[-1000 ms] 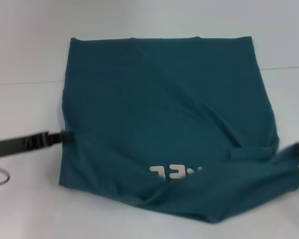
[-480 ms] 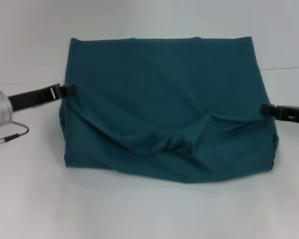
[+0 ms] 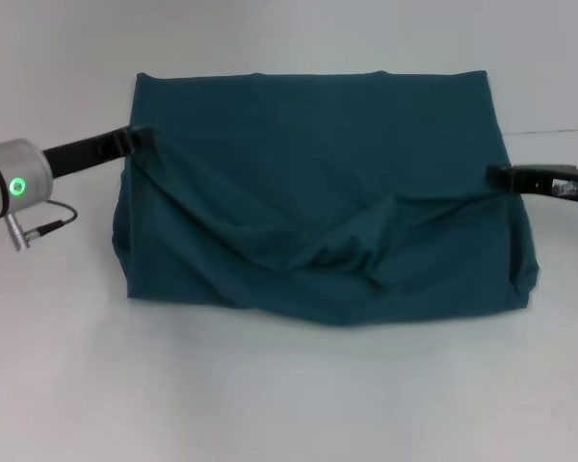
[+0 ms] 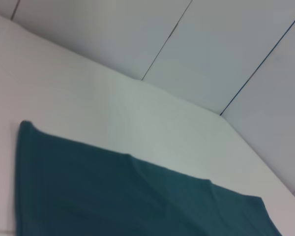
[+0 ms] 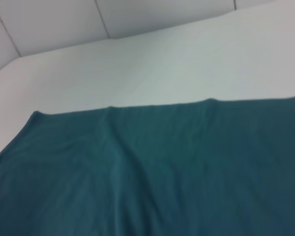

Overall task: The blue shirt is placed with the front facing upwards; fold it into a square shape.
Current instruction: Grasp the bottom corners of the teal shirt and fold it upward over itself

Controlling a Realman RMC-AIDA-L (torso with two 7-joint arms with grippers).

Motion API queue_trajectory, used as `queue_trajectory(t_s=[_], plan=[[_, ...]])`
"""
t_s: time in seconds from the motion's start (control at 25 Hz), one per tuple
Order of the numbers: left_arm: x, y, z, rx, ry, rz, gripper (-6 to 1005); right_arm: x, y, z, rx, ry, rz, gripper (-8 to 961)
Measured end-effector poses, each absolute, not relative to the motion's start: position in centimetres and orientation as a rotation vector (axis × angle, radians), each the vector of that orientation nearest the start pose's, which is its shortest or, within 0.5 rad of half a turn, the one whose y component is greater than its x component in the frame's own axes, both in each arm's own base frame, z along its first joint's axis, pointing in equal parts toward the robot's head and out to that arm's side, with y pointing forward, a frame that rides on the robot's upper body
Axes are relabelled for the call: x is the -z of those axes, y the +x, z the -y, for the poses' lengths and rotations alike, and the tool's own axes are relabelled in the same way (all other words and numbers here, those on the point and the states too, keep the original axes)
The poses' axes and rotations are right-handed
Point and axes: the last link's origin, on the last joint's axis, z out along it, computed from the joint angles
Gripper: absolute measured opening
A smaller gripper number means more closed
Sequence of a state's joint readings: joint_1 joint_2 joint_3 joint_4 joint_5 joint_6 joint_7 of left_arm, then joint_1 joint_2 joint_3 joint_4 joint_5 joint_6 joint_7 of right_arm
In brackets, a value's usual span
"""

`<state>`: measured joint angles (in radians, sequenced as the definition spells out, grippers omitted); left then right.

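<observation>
The blue shirt (image 3: 318, 144) lies on the white table as a wide plain teal rectangle, with no lettering showing. A doubled-over layer sags in loose folds across its middle, stretched between my two grippers. My left gripper (image 3: 140, 138) is at the shirt's left edge, shut on the cloth. At the right edge, my right gripper (image 3: 496, 174) is pinching the same lifted layer. Both wrist views show the shirt's far edge, the table and the wall, with no fingers in sight.
White table (image 3: 270, 404) surrounds the shirt on all sides. A tiled wall (image 4: 211, 44) rises behind the table's far edge. The left arm's silver wrist with a green light (image 3: 14, 186) and a cable hangs over the table's left side.
Both grippers have carried the shirt's near edge up and away from me over the body. The cream lettering seen a second ago is now covered.
</observation>
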<state>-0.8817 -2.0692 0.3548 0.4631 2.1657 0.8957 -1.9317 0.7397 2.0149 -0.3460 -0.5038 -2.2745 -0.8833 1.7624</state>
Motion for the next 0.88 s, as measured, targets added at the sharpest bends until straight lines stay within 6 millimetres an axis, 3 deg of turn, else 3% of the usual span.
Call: queue_trajectory(t_s=[0.52, 0.68, 0.88], plan=[[-2.5, -21.8, -48.0, 0.788, -1.938, 1.266, 2, -7.9, 29.2, -46.3, -0.435, -1.949, -1.074, 35], [-2.6, -22.0, -48.3, 0.781, -1.895, 1.260, 3, -8.0, 29.0, -46.7, -0.418, -1.933, -1.062, 34], [-1.2, -22.3, -48.2, 0.745, -1.861, 1.249, 3, -7.0, 29.4, -46.7, -0.387, -1.922, -1.079, 34]])
